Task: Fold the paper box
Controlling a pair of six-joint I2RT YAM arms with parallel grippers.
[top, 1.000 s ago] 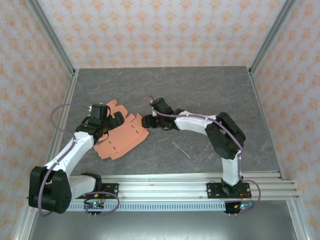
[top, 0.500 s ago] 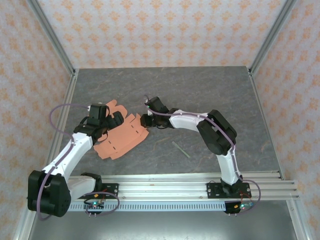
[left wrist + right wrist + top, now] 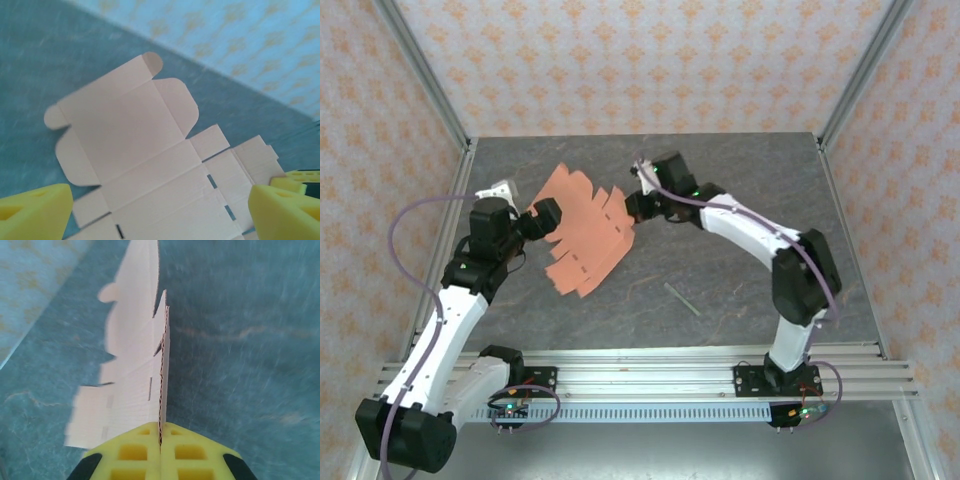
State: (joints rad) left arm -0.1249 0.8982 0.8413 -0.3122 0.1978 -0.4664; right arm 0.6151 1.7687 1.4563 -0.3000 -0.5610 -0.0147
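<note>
- The paper box [image 3: 588,232] is an unfolded, flat die-cut sheet of salmon-orange card. It has rounded flaps, small square tabs and short dashed slots along its creases.
- From above, it sits left of centre over the table [image 3: 750,170], between the two arms. Its rounded flaps point to the far left and its long panels run toward the near side.
- The right gripper [image 3: 638,205] holds the sheet by its right-hand edge.
- In the right wrist view, this gripper's [image 3: 160,439] yellow fingers [image 3: 135,452] are pressed together on the card [image 3: 132,370]. The corrugated edge runs straight out from between them, and the sheet is seen almost edge-on.
- The left gripper [image 3: 540,218] is at the sheet's left side.
- In the left wrist view, that gripper's [image 3: 159,215] two yellow fingertips [image 3: 32,212] stand far apart and grip nothing. The card [image 3: 140,145] spreads out beyond and between them.
- The left fingers do not touch the card.
- A thin greenish stick [image 3: 682,298] lies on the table, well apart from the sheet, toward the near right.
- An aluminium rail [image 3: 650,375] runs along the near edge and carries both arm bases.
- Patterned orange walls [image 3: 640,60] close in the far side and both flanks.
</note>
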